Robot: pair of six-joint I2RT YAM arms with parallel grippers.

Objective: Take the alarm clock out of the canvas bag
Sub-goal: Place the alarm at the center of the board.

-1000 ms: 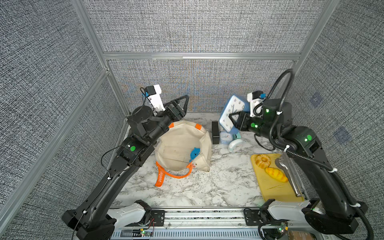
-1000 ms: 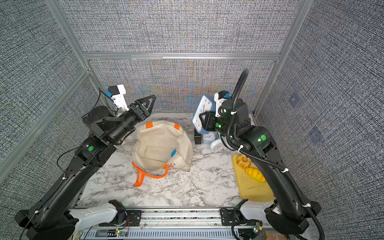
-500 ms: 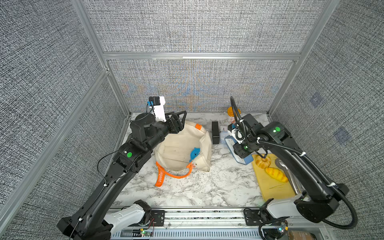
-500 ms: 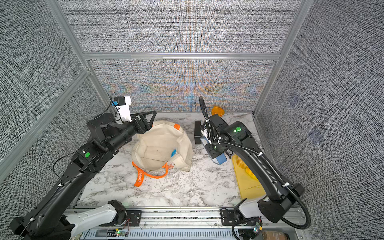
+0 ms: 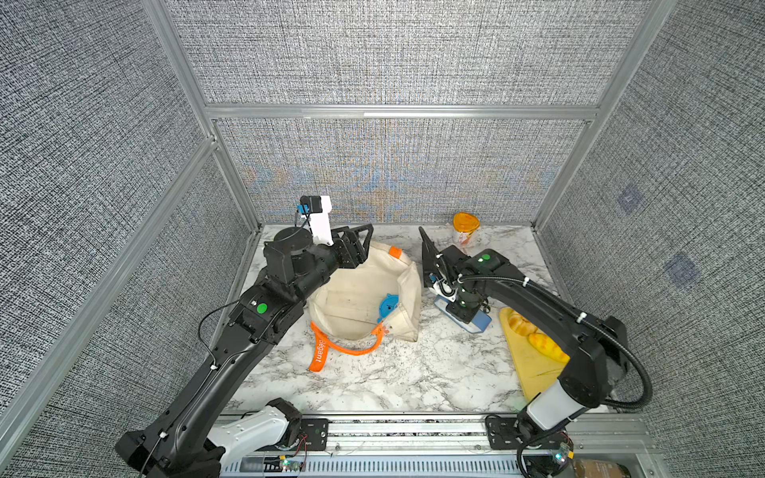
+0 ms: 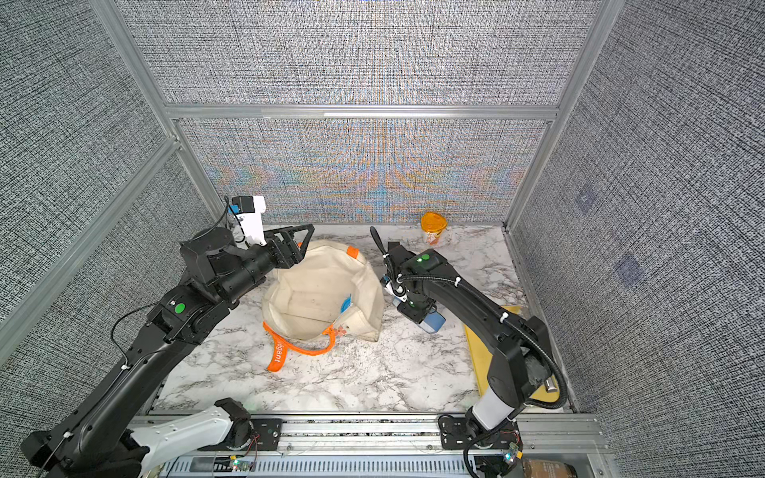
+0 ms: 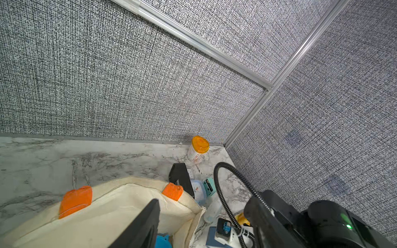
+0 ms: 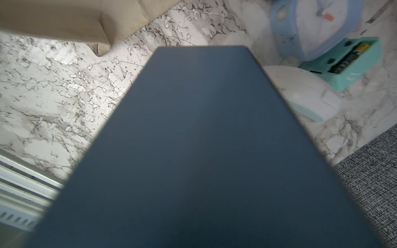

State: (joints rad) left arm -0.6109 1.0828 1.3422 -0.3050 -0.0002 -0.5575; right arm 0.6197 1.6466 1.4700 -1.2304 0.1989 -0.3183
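The cream canvas bag [image 5: 360, 298] [image 6: 314, 298] with orange handles lies open mid-table. A small bright blue round thing [image 5: 388, 306] [image 7: 163, 241] lies inside it, low against the right wall. An alarm clock with a dark blue case [image 5: 472, 320] [image 6: 430, 320] [image 8: 204, 150] is held low over the marble just right of the bag. My right gripper [image 5: 459, 308] [image 6: 414, 308] points down and is shut on it; the case hides the fingers. My left gripper [image 5: 364, 242] [image 6: 306, 242] hangs open over the bag's back left rim, one finger [image 7: 141, 223] above the opening.
A black box [image 7: 180, 178], a light blue clock [image 8: 311, 28], a teal digital clock [image 8: 348, 58] and a white round thing [image 8: 300, 92] crowd the table behind the right arm. An orange-lidded jar [image 5: 465, 225] stands at the back. A yellow board [image 5: 534, 364] with bread lies right.
The right arm came down from high up with the blue-cased clock toward the table right of the bag. The left gripper sank a little toward the bag's rim.
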